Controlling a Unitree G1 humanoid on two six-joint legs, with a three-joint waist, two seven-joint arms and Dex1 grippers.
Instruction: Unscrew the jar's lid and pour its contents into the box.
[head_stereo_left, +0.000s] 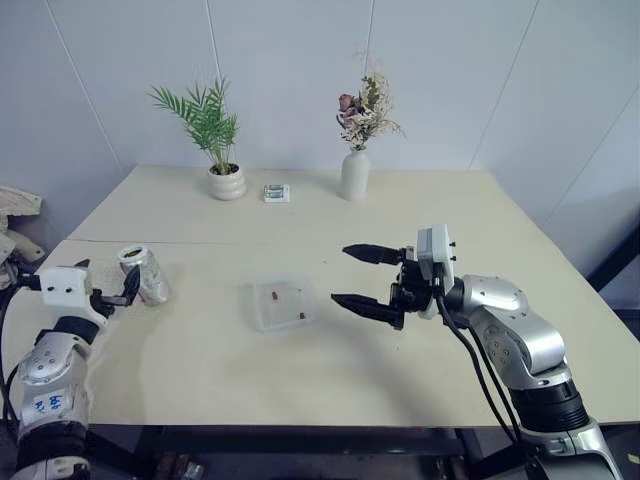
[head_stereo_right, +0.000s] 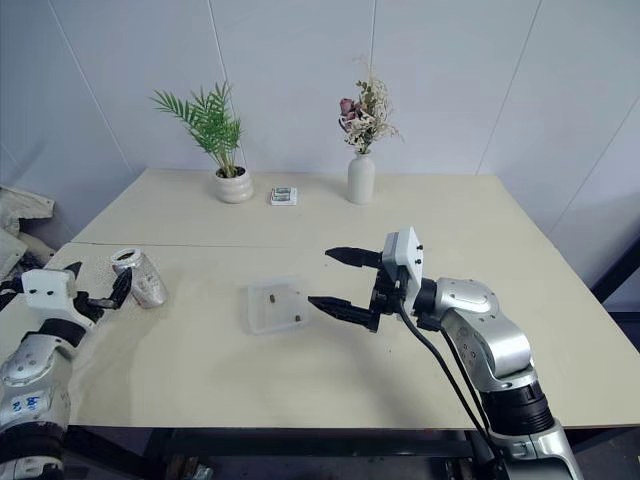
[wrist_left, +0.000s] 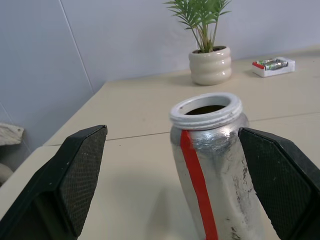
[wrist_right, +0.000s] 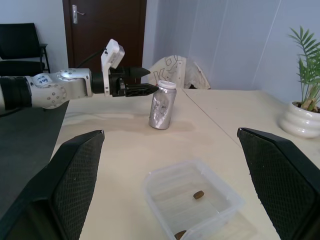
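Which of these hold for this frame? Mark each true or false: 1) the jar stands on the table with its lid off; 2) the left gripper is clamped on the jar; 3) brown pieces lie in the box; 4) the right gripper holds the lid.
1) True: the jar stands on the table, mouth uncovered.
2) False: the left gripper is open around the jar, its fingers apart from it.
3) True: brown pieces lie in the box.
4) False: the right gripper is open and empty.

Silver jar (wrist_left: 220, 165), red stripe, white neck; clear box (head_stereo_left: 282, 303); brown contents (wrist_right: 198, 194).
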